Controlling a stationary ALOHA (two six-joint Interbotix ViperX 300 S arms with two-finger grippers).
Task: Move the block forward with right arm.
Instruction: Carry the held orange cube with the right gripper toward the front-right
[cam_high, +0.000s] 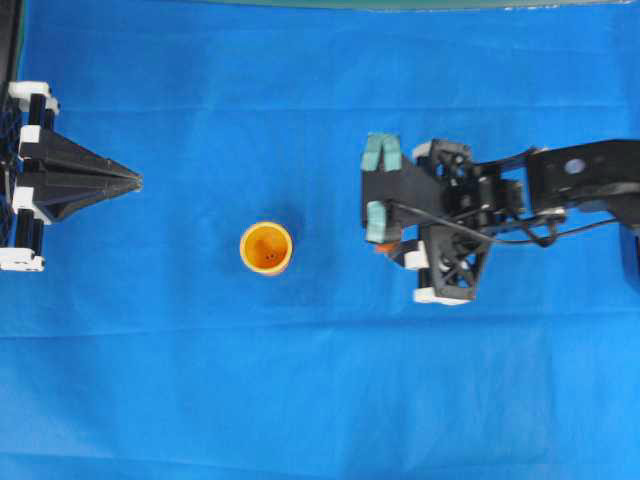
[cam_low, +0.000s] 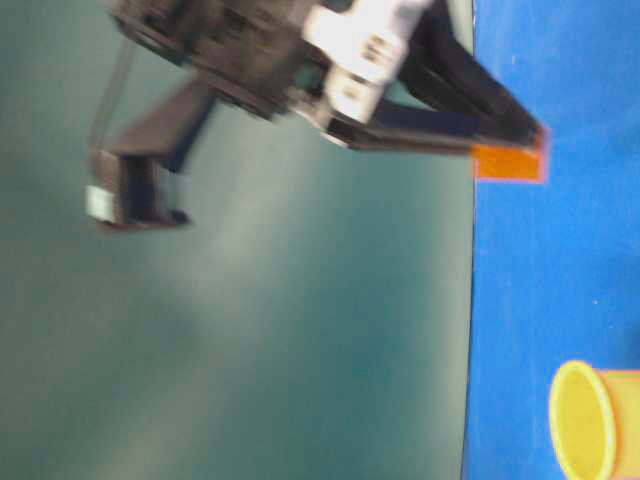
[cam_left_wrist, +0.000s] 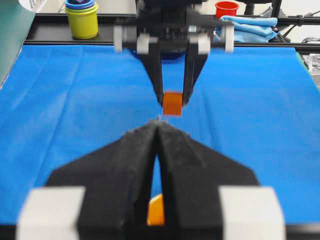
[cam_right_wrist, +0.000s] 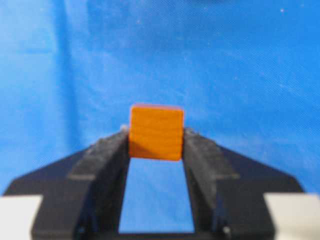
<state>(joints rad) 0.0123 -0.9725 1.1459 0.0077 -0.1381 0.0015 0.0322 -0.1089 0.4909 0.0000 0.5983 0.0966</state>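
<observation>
The block (cam_right_wrist: 156, 131), a small orange cube, sits pinched between the two black fingertips of my right gripper (cam_right_wrist: 156, 139), which is shut on it. From across the table the block (cam_left_wrist: 172, 103) shows between the same fingers, low over the blue cloth; whether it touches the cloth I cannot tell. Overhead, only a sliver of the block (cam_high: 383, 247) shows under the right gripper (cam_high: 390, 240). The table-level view has the block (cam_low: 508, 160) at the fingertips. My left gripper (cam_high: 135, 182) rests at the far left, shut and empty, its tips (cam_left_wrist: 159, 121) together.
An orange-yellow cup (cam_high: 266, 247) stands upright on the blue cloth (cam_high: 300, 380) between the two arms, left of the block. Beyond the table's far edge are a yellow-green stack of cups (cam_left_wrist: 82, 20), a red cup (cam_left_wrist: 226, 8) and a light blue rag (cam_left_wrist: 250, 25).
</observation>
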